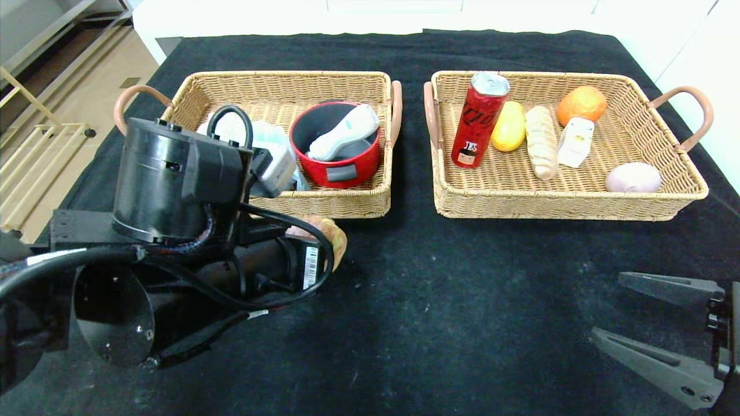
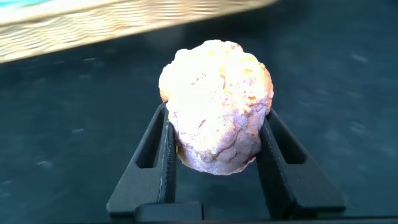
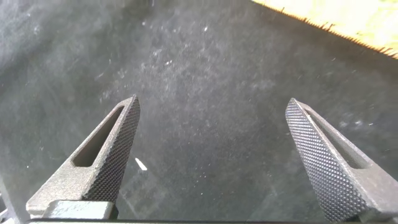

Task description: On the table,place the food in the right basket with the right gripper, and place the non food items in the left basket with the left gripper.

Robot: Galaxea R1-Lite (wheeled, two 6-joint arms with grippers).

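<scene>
A lumpy pale tan object (image 2: pixel 216 106) sits clamped between the two fingers of my left gripper (image 2: pixel 216 113), just above the black cloth. In the head view this lump (image 1: pixel 334 234) peeks out past my left arm, close in front of the left basket (image 1: pixel 289 75). The right basket (image 1: pixel 523 75) holds a red can (image 1: pixel 480 118), a yellow fruit (image 1: pixel 509 127), a bread roll (image 1: pixel 541 141), an orange (image 1: pixel 581 104), a white carton (image 1: pixel 576 142) and a pink egg-shaped item (image 1: pixel 633 177). My right gripper (image 1: pixel 607 306) (image 3: pixel 213 102) is open over bare cloth at the front right, nothing between its fingers.
The left basket contains a red bowl (image 1: pixel 336 162) with a white handheld device (image 1: pixel 344 133) in it, and a white item (image 1: pixel 273 151) partly hidden by my left arm. A black cloth (image 1: pixel 462 289) covers the table; a wooden floor lies beyond its left edge.
</scene>
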